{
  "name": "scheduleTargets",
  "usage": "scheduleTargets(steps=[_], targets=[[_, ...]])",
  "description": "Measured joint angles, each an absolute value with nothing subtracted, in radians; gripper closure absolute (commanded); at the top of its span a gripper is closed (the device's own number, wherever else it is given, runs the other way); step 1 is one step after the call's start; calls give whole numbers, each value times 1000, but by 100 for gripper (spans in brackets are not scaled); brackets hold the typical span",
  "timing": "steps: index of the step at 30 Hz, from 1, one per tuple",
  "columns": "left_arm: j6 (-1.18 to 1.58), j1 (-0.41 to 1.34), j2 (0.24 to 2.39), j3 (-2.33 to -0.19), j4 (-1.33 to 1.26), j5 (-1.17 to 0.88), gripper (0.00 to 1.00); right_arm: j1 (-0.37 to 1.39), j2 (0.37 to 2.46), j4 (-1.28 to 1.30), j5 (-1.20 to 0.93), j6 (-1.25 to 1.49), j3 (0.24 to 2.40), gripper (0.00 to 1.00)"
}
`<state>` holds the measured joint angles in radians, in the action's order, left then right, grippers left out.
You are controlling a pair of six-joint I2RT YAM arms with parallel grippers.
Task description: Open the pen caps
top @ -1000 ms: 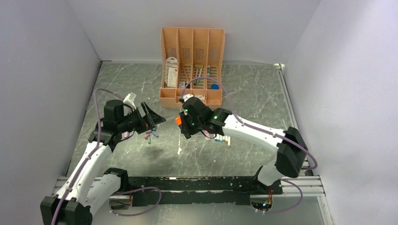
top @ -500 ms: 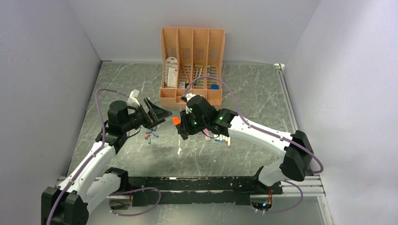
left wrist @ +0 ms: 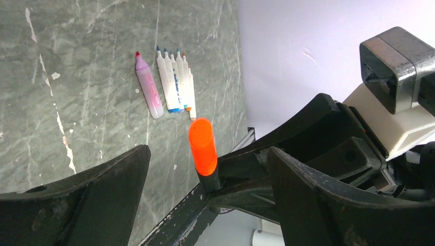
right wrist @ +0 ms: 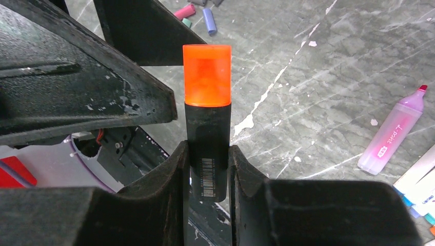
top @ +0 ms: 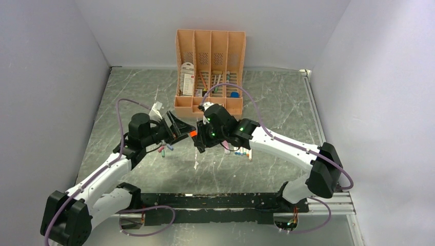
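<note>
My right gripper (right wrist: 208,154) is shut on the black barrel of a thick highlighter (right wrist: 208,143), held above the table with its chunky orange cap (right wrist: 207,74) still on. In the top view the orange cap (top: 193,134) sits between both grippers. My left gripper (left wrist: 208,149) is open, its two fingers standing wide on either side of the orange cap (left wrist: 202,146) without touching it. Loose pink, green and blue pen caps (right wrist: 197,15) lie on the table behind; in the top view these caps (top: 164,149) are below my left gripper (top: 179,129).
An uncapped pink highlighter (left wrist: 149,87) and several uncapped white markers (left wrist: 174,82) lie in a row under my right arm (top: 277,143). A peach desk organizer (top: 210,72) stands at the back. Walls close in left, back and right; a rail (top: 205,202) runs along the front.
My left arm has swung right, bringing its open fingers around the orange cap. The right gripper moved slightly left with the highlighter, then stayed put.
</note>
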<state>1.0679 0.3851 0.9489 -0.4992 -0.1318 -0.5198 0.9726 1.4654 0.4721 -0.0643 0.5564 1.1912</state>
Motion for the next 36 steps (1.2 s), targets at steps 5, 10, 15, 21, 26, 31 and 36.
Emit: scheduleTargets(steps=[5, 10, 15, 21, 26, 31, 36], targets=[[1078, 412, 979, -499, -163, -496, 12, 973, 1465, 472, -65, 558, 1191, 100], [1085, 429, 1005, -499, -179, -478, 22, 973, 1466, 472, -64, 558, 1191, 100], [1086, 450, 1027, -499, -194, -467, 32, 973, 1466, 472, -64, 558, 1191, 100], [1086, 464, 1038, -499, -198, -450, 46, 973, 1466, 469, -65, 558, 1191, 100], [1080, 471, 1044, -499, -197, -437, 56, 972, 1466, 468, -69, 558, 1191, 100], [1081, 476, 1049, -501, -199, -429, 77, 972, 1467, 470, -73, 558, 1191, 100], [1086, 486, 1055, -514, -215, -428, 90, 971, 1468, 470, -76, 558, 1189, 98]])
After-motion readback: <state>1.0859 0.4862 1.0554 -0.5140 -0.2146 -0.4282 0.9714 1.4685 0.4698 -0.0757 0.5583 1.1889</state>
